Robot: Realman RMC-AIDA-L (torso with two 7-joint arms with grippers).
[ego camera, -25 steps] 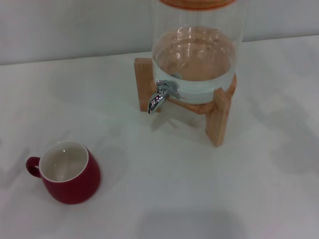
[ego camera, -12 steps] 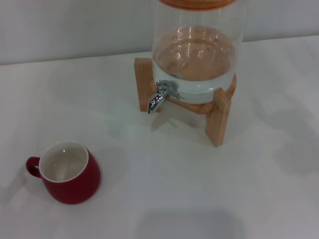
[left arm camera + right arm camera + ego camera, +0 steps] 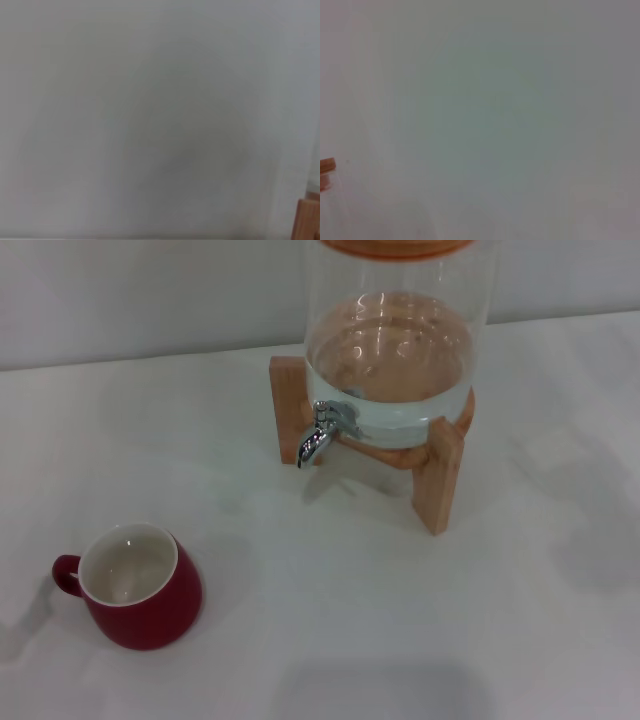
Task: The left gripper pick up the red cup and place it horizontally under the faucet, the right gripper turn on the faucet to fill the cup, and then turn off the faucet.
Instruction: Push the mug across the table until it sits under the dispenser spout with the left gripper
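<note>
Head view: the red cup [image 3: 130,585] stands upright on the white bench [image 3: 330,620], well apart from the faucet [image 3: 318,434] on the glass water jar [image 3: 392,340] in its wooden stand [image 3: 440,475]. Neither tool appears. Wrist views: blank wall, slivers of wood; tool states cannot be told.

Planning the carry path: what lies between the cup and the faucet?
Nothing: in the head view only bare white table separates the cup from the faucet.
</note>
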